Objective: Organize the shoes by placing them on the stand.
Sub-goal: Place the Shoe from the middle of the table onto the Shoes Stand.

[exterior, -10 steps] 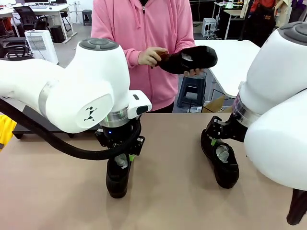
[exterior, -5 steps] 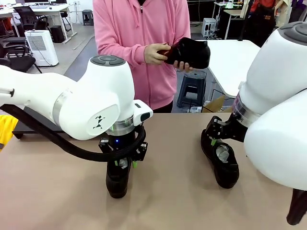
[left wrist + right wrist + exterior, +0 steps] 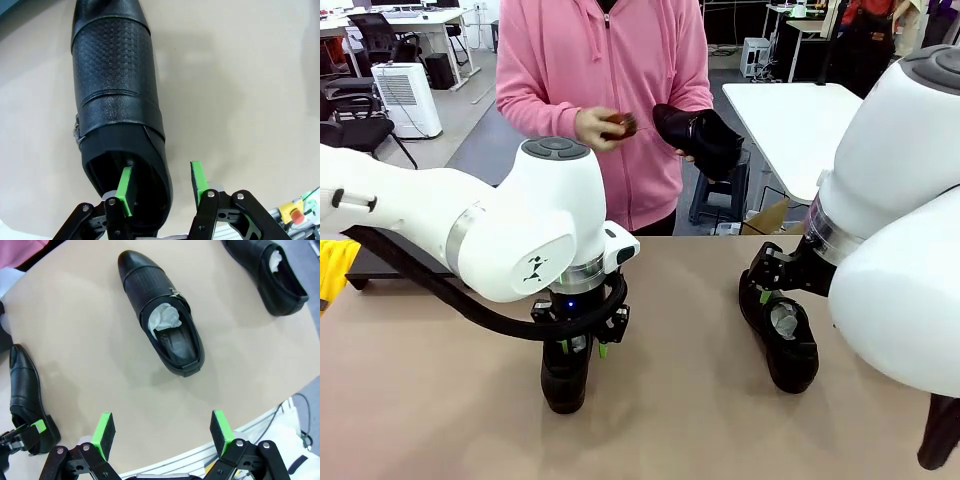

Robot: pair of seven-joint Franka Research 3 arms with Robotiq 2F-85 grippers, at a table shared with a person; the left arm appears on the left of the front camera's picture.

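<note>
A black shoe [image 3: 565, 385] lies on the tan table, and my left gripper [image 3: 580, 348] stands over its heel. In the left wrist view the shoe [image 3: 115, 85] points away; one green pad [image 3: 125, 190] is inside the heel opening and the other is outside. The jaws are open, with table showing between the outer pad and the leather. My right gripper [image 3: 162, 432] hangs open above a second shoe [image 3: 160, 335] stuffed with white paper, also seen in the front view [image 3: 788, 350]. A third shoe [image 3: 282, 275] lies farther off. The person holds another shoe [image 3: 705, 135]. The stand is partly in view at the far left, behind my left arm.
The person in a pink top stands at the far side with a small brown brush [image 3: 620, 125] in the other hand. Bare table [image 3: 420, 400] lies to the left of my left arm and between the two shoes. The table's edge runs along the bottom of the right wrist view.
My left arm has turned a little and its gripper has sunk lower over the shoe's heel; the shoe has stayed put. The person has tilted the held shoe and drawn the brush away from it.
</note>
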